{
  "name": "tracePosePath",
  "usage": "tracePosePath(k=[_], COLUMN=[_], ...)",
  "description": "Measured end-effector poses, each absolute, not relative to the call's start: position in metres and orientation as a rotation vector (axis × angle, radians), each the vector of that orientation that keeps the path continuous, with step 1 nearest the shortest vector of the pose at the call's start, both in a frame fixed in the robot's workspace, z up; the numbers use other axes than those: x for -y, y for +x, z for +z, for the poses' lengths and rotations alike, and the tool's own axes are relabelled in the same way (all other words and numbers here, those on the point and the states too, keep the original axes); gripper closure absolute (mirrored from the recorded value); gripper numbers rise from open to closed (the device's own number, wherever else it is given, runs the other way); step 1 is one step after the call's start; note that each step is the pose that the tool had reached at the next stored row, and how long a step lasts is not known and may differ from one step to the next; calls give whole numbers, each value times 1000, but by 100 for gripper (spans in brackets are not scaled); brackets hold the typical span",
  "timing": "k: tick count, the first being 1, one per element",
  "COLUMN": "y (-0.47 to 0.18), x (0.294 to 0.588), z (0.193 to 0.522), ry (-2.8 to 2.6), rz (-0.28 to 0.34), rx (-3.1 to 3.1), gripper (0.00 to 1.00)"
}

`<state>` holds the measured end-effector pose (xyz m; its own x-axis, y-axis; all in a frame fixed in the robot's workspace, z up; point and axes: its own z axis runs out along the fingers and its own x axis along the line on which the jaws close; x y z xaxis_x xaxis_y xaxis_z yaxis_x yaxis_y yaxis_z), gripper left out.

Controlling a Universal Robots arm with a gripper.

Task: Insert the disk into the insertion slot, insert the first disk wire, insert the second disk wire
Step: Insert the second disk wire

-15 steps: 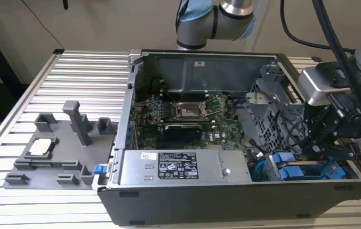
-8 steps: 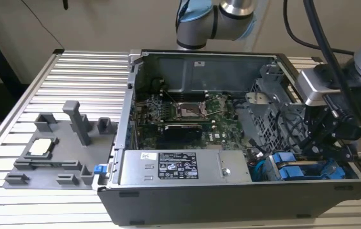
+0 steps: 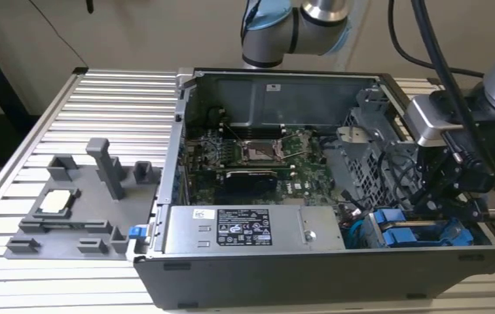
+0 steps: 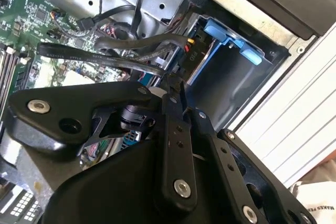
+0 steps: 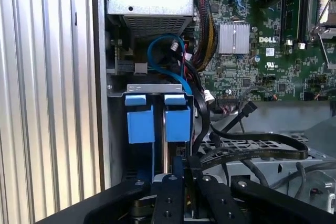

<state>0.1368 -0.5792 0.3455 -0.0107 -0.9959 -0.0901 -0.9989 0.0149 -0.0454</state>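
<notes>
I hang inside the open computer case at the exterior view's right, my gripper lowered among the black cables beside the grey drive cage. My jaws look drawn close together around a dark connector, though I cannot tell whether they truly clamp it. The disk, in its bright blue frame, already sits in the insertion slot just ahead of me, next to the silver power supply. The case rests on a ribbed metal tabletop.
</notes>
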Motion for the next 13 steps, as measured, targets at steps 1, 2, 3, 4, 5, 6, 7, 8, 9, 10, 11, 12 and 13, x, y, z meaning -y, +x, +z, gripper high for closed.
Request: tracePosePath(k=[1,2,3,4,5,6,7,8,9,10,11,12,13], y=[137,138,139,140,140,141,141,141,141,141,141,141,141], x=[579,578,578,578,578,578,577,577,577,577,577,577,577], z=[345,345,344,343,343,342,341,341,340,339,338,338,337], ry=[-2139,-2139,-2139,-2139,-2139,-2139,-2139,-2138,-2138,-2138,-2136,-2135,-2134], rz=[47,47,47,47,47,47,47,47,47,47,47,46,46], rx=[-2167,-2167,-2167,-2167,-2168,-2168,-2168,-2168,-2168,-2169,-2170,-2172,-2173], gripper=[84,84,84,84,84,84,84,84,84,84,84,84,84])
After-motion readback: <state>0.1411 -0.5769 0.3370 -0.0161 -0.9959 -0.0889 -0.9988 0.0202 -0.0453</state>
